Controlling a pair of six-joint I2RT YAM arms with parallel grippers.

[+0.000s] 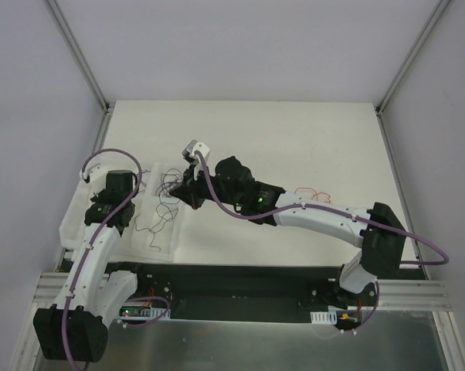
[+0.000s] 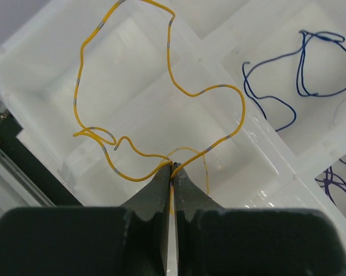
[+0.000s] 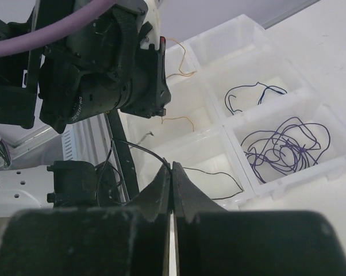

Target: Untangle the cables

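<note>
The cables are thin wires. My left gripper (image 2: pixel 172 165) is shut on a yellow wire (image 2: pixel 242 109), whose big loop hangs over the white compartment tray (image 2: pixel 23 54). My right gripper (image 3: pixel 171 167) is shut on a black wire (image 3: pixel 214 172) that trails into a near tray compartment. A dark blue wire (image 3: pixel 253 92) and a purple bundle (image 3: pixel 282 144) lie in separate compartments. In the top view both grippers, left (image 1: pixel 113 209) and right (image 1: pixel 184 189), are over the tray (image 1: pixel 70 232) at the table's left. A red-orange wire (image 1: pixel 313 193) lies loose on the table.
The left arm's wrist (image 3: pixel 104 63) hangs close in front of my right gripper, with the yellow wire (image 3: pixel 179 119) dangling below it. The right forearm (image 1: pixel 317 216) stretches across the table's near middle. Grey walls enclose the white table (image 1: pixel 294 139) on three sides.
</note>
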